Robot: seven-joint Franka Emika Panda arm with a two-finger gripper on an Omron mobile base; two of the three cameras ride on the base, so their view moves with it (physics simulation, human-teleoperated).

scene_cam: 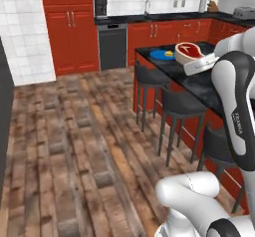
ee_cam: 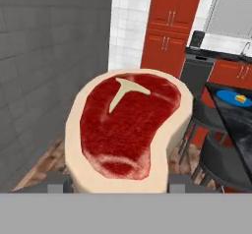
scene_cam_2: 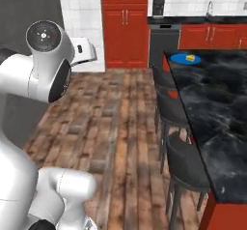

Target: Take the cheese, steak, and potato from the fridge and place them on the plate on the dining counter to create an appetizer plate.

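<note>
Nearest, the end effector (ee_cam: 118,186) was closed on the steak (ee_cam: 129,130), gripping the slab by its edge so it rode clear for carrying. Beyond, dark stools (scene_cam_2: 185,164) lined the counter (scene_cam_2: 217,108). Farthest, the blue plate (scene_cam_2: 185,59) already bore the cheese (scene_cam_2: 191,58), awaiting the meat.

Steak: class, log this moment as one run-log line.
gripper: shut on steak | steak: carried, not yet on plate | plate: on dining counter, holds cheese | potato: not visible
</note>
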